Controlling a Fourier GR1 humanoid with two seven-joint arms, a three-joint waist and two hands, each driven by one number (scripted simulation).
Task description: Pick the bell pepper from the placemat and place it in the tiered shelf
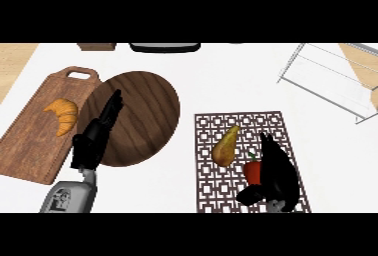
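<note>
- Fingers of the right hand (277, 172) curve down beside the red bell pepper (253, 171), thumb low by its base, closing round it on the patterned placemat (229, 130).
- Left hand (96, 137) rests with fingers straight over the dark round plate (148, 115).
- Pear (226, 145) lies just beside the pepper.
- Croissant (63, 114) sits on the cutting board (37, 145).
- Wire tiered shelf (332, 75) stands well apart on the white tabletop (221, 70).

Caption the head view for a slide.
Right hand closing on the pepper on the placemat, shelf beyond.
</note>
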